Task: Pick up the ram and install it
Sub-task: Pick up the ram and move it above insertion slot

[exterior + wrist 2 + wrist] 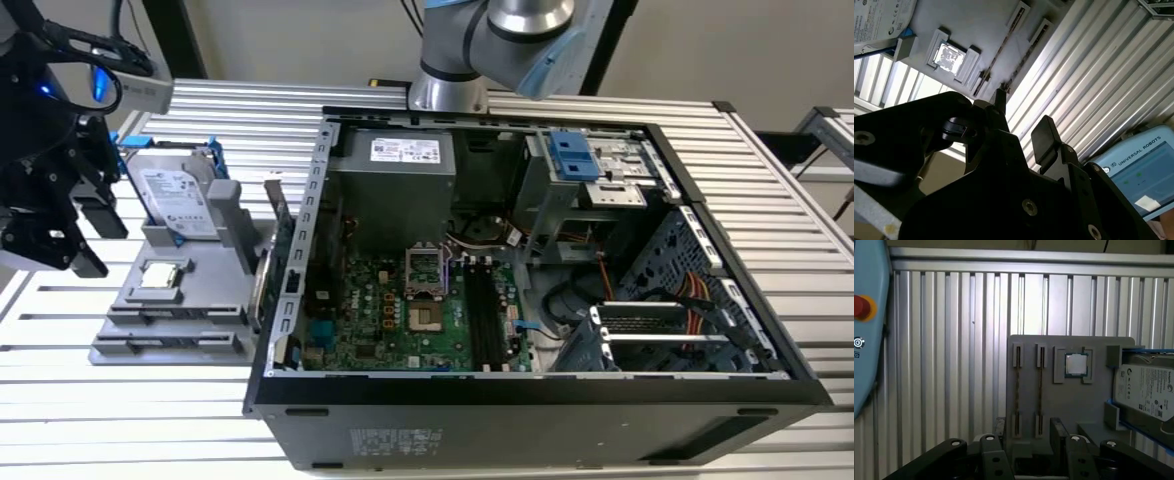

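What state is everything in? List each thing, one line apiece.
gripper: open, holding nothing.
ram: two sticks standing on edge in the gray tray, not picked up.
CPU chip: seated in its tray pocket.
hard drive: resting on the tray.
computer case: side open, insides exposed.
black motherboard slots: empty.

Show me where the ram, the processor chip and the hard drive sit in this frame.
ram [1017,390]: first wrist view, mid-length on the edge of the stick farthest from the chip.
processor chip [1075,364]: first wrist view, centre of its silver lid.
hard drive [1146,390]: first wrist view, on its white label.
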You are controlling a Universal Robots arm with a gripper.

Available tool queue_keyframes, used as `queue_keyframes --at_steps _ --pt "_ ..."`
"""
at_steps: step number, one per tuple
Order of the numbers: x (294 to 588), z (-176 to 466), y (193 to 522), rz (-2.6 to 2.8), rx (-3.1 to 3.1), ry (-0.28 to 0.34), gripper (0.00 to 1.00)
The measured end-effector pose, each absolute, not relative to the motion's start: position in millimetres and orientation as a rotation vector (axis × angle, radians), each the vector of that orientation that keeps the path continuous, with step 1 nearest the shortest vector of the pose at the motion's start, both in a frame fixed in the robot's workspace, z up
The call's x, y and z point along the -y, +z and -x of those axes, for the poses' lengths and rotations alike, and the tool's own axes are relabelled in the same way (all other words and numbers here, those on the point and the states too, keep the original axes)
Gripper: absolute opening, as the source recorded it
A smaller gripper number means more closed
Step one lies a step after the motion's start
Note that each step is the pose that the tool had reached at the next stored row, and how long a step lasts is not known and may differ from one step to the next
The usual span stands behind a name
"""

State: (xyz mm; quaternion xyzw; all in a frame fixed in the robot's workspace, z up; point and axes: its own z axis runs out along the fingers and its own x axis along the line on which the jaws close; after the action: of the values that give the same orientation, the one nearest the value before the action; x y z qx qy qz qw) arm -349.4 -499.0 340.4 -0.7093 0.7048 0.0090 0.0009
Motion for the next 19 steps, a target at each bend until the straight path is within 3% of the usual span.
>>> queue_keyframes --at_steps 19 --pt "499.0 349.4 333.1 2.227 -2.213 0.028 1.0"
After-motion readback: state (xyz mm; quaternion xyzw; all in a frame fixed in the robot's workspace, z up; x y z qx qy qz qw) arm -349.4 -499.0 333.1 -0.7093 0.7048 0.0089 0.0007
